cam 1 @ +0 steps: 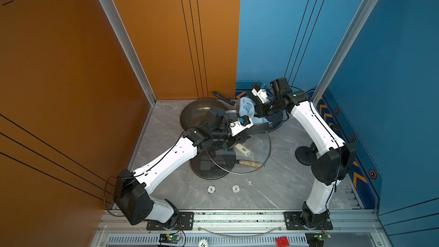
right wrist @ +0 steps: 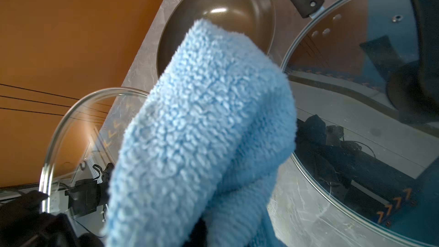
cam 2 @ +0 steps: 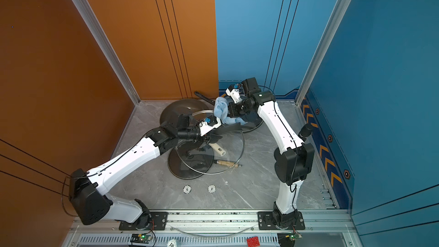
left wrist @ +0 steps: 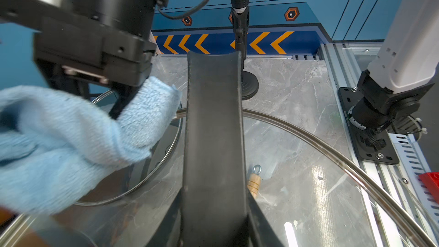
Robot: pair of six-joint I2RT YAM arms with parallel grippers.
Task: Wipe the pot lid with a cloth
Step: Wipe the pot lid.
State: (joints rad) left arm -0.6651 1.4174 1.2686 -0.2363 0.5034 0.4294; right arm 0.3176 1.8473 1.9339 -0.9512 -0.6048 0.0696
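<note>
L gripper [left wrist: 213, 219] is clamped on the handle [left wrist: 213, 119] of the lid [left wrist: 292, 186], prob. to steady the glass for wiping. R gripper [left wrist: 118, 109] is clenched on the bunched cloth [left wrist: 71, 143], just beside handle at lid's far edge; glass contact unclear.

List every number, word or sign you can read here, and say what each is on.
"5": white chip on the table.
"1": second white chip, beside it.
"10": third chip, at the bottom edge of both top views, partly cut off.
Hexagon wall badges: an icon only, no text.
Nothing else is legible.
</note>
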